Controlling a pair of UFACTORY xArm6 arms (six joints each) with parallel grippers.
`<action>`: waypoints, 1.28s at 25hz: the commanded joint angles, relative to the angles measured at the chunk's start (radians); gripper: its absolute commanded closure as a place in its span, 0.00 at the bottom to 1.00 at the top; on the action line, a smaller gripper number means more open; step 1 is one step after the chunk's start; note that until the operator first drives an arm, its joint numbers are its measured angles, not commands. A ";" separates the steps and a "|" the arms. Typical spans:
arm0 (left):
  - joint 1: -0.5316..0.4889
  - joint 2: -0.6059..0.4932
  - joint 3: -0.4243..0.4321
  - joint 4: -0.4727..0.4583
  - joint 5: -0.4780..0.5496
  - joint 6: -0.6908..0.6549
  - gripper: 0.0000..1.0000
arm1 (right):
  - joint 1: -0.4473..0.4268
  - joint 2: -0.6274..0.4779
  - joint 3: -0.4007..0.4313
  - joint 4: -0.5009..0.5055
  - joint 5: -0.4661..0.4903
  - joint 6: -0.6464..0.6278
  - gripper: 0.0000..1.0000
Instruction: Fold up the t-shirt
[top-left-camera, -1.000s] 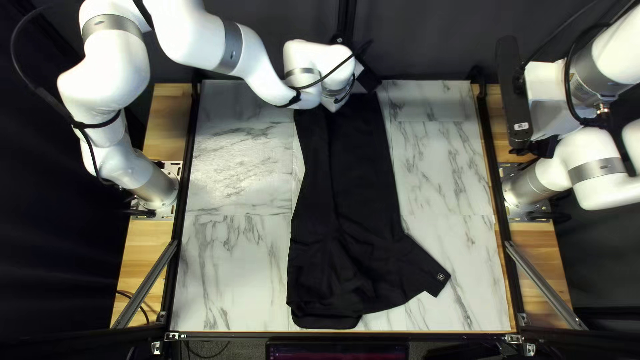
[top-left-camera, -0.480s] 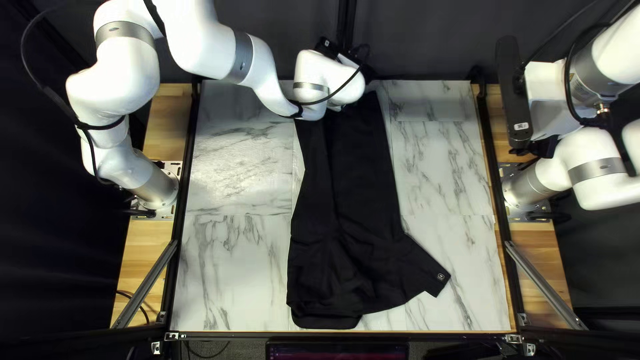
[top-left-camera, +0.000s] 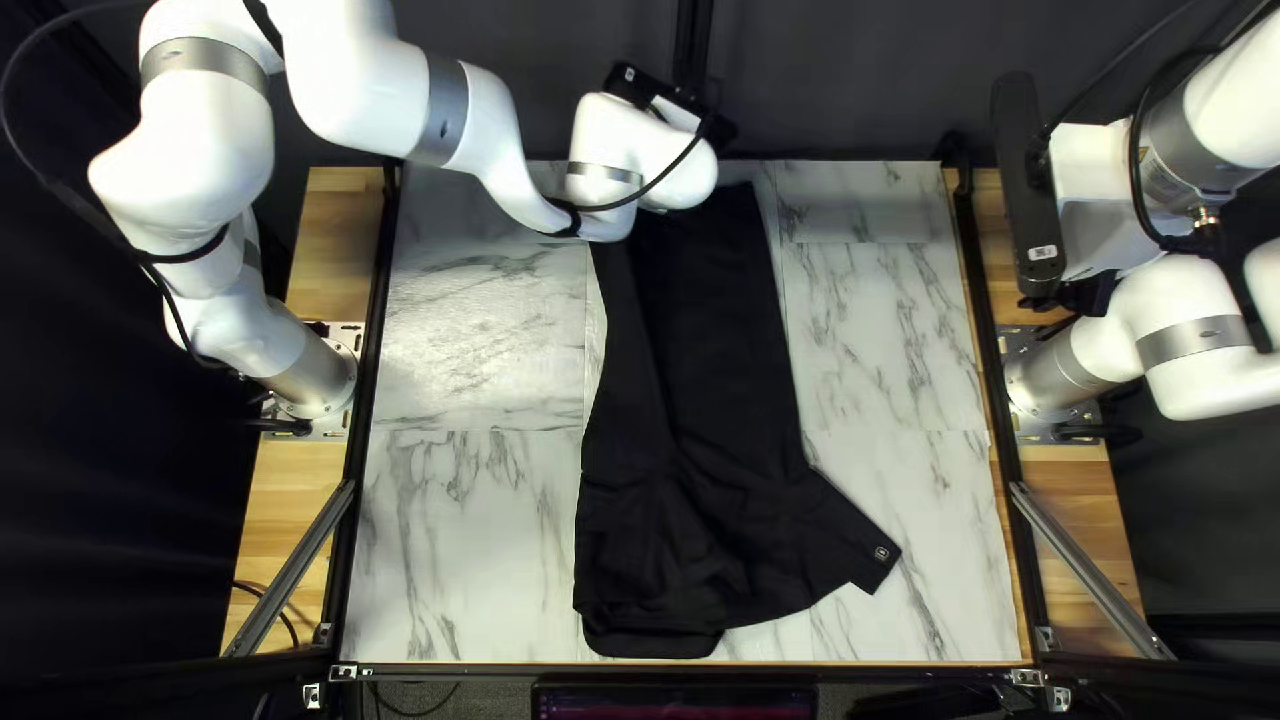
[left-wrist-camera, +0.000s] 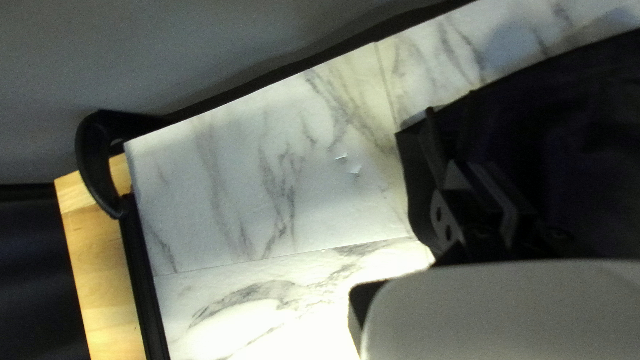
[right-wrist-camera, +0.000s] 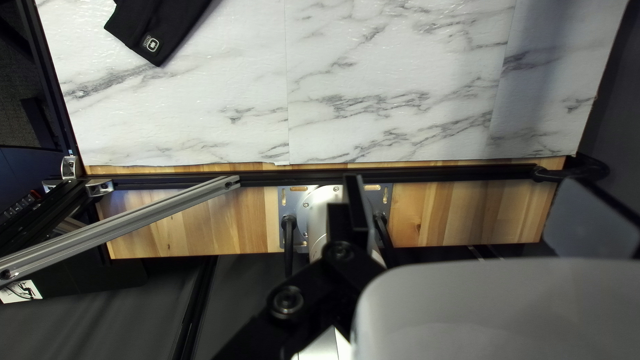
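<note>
At the far edge of the marble table (top-left-camera: 480, 340), your left gripper (left-wrist-camera: 427, 145) was closed on the far end of the black t-shirt (top-left-camera: 690, 420), its fingers drawn together with the cloth pinched between them. Your left arm (top-left-camera: 400, 80) reached from its base to the middle of that edge, its wrist hanging over the shirt's far end. The shirt lay folded lengthwise into a long band down the table's middle, running from the far edge to the near one, with one sleeve (top-left-camera: 850, 545) splayed flat toward the right near the front. Your right gripper (right-wrist-camera: 460, 200) stood with its jaws wide apart, well clear of the cloth, raised over the table's right edge near its own arm's base.
</note>
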 commanded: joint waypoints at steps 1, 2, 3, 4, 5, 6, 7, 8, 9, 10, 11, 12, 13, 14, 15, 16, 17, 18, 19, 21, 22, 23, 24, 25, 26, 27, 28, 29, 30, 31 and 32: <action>-0.008 -0.024 0.020 0.004 0.011 -0.014 1.00 | 0.000 0.000 0.000 0.000 0.000 0.000 0.00; -0.010 -0.027 0.025 0.005 0.012 -0.019 1.00 | 0.000 0.000 0.000 0.000 0.000 0.000 0.00; -0.012 -0.030 0.030 0.006 0.012 -0.022 1.00 | 0.000 0.000 0.000 0.000 0.000 0.000 0.00; -0.016 -0.043 0.047 0.009 0.012 -0.032 1.00 | 0.000 0.000 0.000 0.000 0.000 0.000 0.00; -0.017 -0.047 0.053 0.010 0.012 -0.036 1.00 | 0.000 0.000 0.000 0.000 0.000 0.000 0.00; -0.018 -0.061 0.070 0.013 0.010 -0.045 1.00 | 0.000 0.000 0.000 0.000 0.000 0.000 0.00; -0.019 -0.068 0.079 0.015 0.010 -0.049 1.00 | 0.000 0.000 0.000 0.000 0.000 0.000 0.00; -0.020 -0.076 0.087 0.016 0.010 -0.053 1.00 | 0.000 0.000 0.000 0.000 0.000 0.000 0.00; -0.022 -0.090 0.100 0.017 0.013 -0.058 1.00 | 0.000 0.000 0.000 0.000 0.000 0.000 0.00; -0.022 -0.094 0.105 0.018 0.013 -0.060 1.00 | 0.000 0.000 0.000 0.000 0.000 0.000 0.00; -0.023 -0.102 0.112 0.019 0.015 -0.062 1.00 | 0.000 0.000 0.000 0.000 0.000 0.000 0.00; -0.025 -0.107 0.115 0.020 0.019 -0.064 1.00 | 0.000 0.000 0.000 0.000 0.000 0.000 0.00; -0.025 -0.108 0.116 0.021 0.020 -0.065 1.00 | 0.000 0.000 0.000 0.000 0.000 0.000 0.00; -0.026 -0.111 0.118 0.022 0.022 -0.067 1.00 | 0.000 0.000 0.000 0.000 0.000 0.000 0.00; -0.026 -0.107 0.115 0.023 0.022 -0.069 1.00 | 0.000 0.000 0.000 0.000 0.000 0.000 0.00; -0.027 -0.103 0.113 0.024 0.022 -0.071 1.00 | 0.000 0.000 0.000 0.000 0.000 0.000 0.00; -0.028 -0.098 0.111 0.026 0.021 -0.074 1.00 | 0.000 0.000 0.000 0.000 0.000 0.000 0.00; -0.028 -0.098 0.113 0.028 0.020 -0.077 1.00 | 0.000 0.000 0.000 0.000 0.000 0.000 0.00; -0.027 -0.101 0.120 0.030 0.016 -0.083 1.00 | 0.000 0.000 0.000 0.000 0.000 0.000 0.00; -0.026 -0.114 0.139 0.033 0.012 -0.092 1.00 | 0.000 0.000 0.000 0.000 0.000 0.000 0.00; -0.026 -0.126 0.153 0.036 0.010 -0.097 1.00 | 0.000 0.000 0.000 0.000 0.000 0.000 0.00; -0.026 -0.134 0.161 0.037 0.011 -0.099 1.00 | 0.000 0.000 0.000 0.000 0.000 0.000 0.00; -0.028 -0.152 0.175 0.038 0.016 -0.102 1.00 | 0.000 0.000 0.000 0.000 0.000 0.000 0.00; -0.031 -0.164 0.181 0.039 0.021 -0.104 1.00 | 0.000 0.000 0.000 0.000 0.000 0.000 0.00; -0.035 -0.170 0.183 0.040 0.026 -0.105 1.00 | 0.000 0.000 0.000 0.000 0.000 0.000 0.00; -0.038 -0.176 0.183 0.041 0.032 -0.105 1.00 | 0.000 0.000 0.000 0.000 0.000 0.000 0.00; -0.039 -0.178 0.183 0.042 0.034 -0.105 1.00 | 0.000 0.000 0.000 0.000 0.000 0.000 0.00; -0.043 -0.181 0.180 0.043 0.039 -0.104 1.00 | 0.000 0.000 0.000 0.000 0.000 0.000 0.00; -0.045 -0.182 0.178 0.044 0.042 -0.103 1.00 | 0.000 0.000 0.000 0.000 0.000 0.000 0.00; -0.049 -0.182 0.172 0.045 0.046 -0.102 1.00 | 0.000 0.000 0.000 0.000 0.000 0.000 0.00; -0.052 -0.182 0.167 0.046 0.050 -0.101 1.00 | 0.000 0.000 0.000 0.000 0.000 0.000 0.00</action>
